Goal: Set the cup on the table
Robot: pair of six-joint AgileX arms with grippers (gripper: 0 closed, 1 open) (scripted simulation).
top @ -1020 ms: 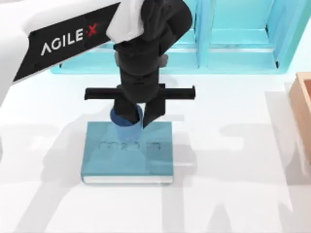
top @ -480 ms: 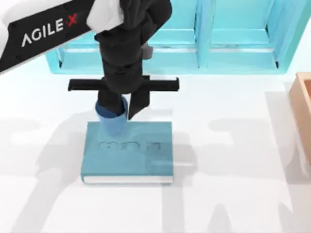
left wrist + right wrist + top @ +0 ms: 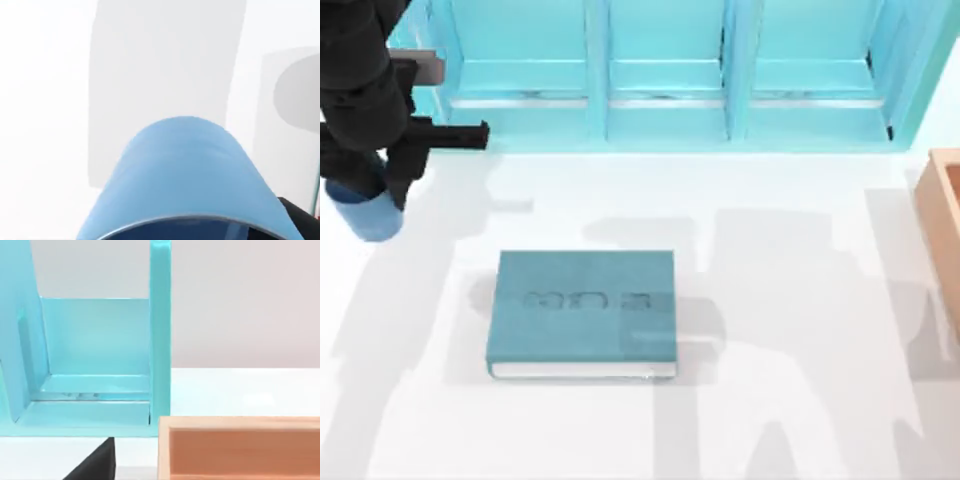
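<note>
The small blue cup (image 3: 364, 218) is at the far left of the top view, over the white table (image 3: 790, 300) and well to the left of the teal book (image 3: 582, 312). My left gripper (image 3: 370, 192) comes down on it from above and is shut on the cup. In the left wrist view the cup (image 3: 185, 175) is seen close up with white table (image 3: 50, 100) beyond it. Whether its base touches the table cannot be told. A dark part of my right gripper (image 3: 95, 467) shows in the right wrist view.
A light-blue shelf unit (image 3: 670, 80) runs along the back edge. A wooden box (image 3: 942, 230) stands at the right edge and is also seen as the wooden box (image 3: 240, 447) beside the shelf unit (image 3: 95, 345).
My left gripper has carried the cup off the book, moving left and slightly back, from above the book's rear edge to the table's far left.
</note>
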